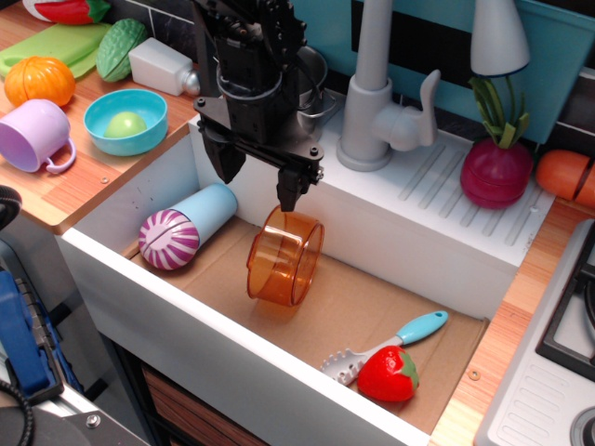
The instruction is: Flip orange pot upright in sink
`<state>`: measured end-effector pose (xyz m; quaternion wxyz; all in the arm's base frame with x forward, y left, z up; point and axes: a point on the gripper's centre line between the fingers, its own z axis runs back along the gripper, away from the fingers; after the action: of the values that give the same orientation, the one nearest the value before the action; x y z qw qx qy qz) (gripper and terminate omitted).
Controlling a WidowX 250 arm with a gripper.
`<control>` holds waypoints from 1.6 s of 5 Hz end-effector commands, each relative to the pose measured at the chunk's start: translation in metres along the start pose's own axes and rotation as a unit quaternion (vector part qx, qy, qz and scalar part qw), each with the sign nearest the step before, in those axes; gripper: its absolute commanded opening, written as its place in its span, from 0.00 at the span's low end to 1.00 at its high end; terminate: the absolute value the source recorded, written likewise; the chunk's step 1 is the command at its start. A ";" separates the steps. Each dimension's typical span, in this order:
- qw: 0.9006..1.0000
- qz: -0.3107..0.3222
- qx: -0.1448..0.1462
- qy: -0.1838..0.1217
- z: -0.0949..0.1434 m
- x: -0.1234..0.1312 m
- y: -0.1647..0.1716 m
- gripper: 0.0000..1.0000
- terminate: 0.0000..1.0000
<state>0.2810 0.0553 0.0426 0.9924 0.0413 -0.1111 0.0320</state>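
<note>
Hanging over the left-centre of the sink [112, 243], gripper [256, 181] pointing down, fingers [289, 190] standing apart with open air showing between them. Right fingertip sitting at the top rim of the pot [285, 255], seemingly touching or hooking the lip there; left finger [223, 158] hanging well clear to the pot's left, gripping nothing. Not clamping the pot from both sides, as far as this view is showing. Pot lying tipped on its side on the brown floor, mouth facing down-left toward the camera, base turned up and away toward the back wall, lower edge resting on the cardboard. Judging the task as partly along: pot no longer looking fully inverted, but not standing on its base either, so the flip is reading as mid-turn. Remaining, by estimate: rolling the pot on over until the base is sitting flat and the mouth is facing up, then letting go and clearing. Lying just left of the pot, a blue cylinder with a purple striped end [186, 226], close enough to be crowding any leftward swing. Further right along the floor, a spatula [390, 345] and a strawberry [388, 373], well apart from the pot. Faucet [376, 88] standing behind on the rim, right of the arm.
</note>
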 end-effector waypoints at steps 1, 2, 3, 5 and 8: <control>1.000 0.000 0.000 0.000 0.000 0.000 0.000 1.00 0.00; 0.999 0.009 -0.048 -0.017 -0.007 0.003 0.002 1.00 0.00; 0.997 0.007 -0.066 -0.033 -0.016 0.006 0.004 1.00 0.00; 0.992 0.019 -0.115 -0.043 -0.035 0.015 0.010 1.00 0.00; 0.982 0.074 -0.174 -0.025 -0.047 0.017 -0.014 1.00 0.00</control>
<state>0.3047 0.0366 -0.0100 0.9744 -0.1556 -0.1243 0.1044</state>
